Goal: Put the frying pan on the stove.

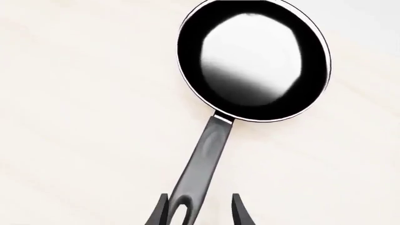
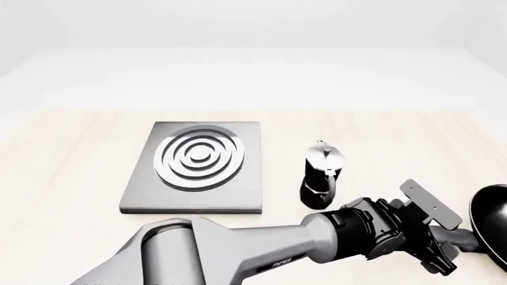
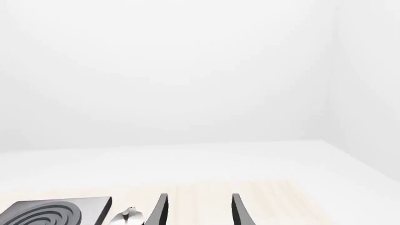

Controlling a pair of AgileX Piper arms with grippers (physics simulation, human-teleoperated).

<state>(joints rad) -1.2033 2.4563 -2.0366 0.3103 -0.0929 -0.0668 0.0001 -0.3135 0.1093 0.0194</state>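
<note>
Black frying pan [image 1: 253, 61] at lower right; left gripper [image 1: 201, 211], fingers apart, straddles its handle; closing comes next, stove [image 2: 196, 168] upper left.

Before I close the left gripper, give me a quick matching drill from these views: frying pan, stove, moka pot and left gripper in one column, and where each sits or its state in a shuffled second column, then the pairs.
Things:
1. frying pan
2. stove
3. moka pot
4. left gripper

Places or states:
A. upright on the table, between the other two items
B. far right edge of the front view
C. open, fingers either side of the handle's end
D. flat on the table, left of centre in the front view

Pairs: 1-B, 2-D, 3-A, 4-C
</note>
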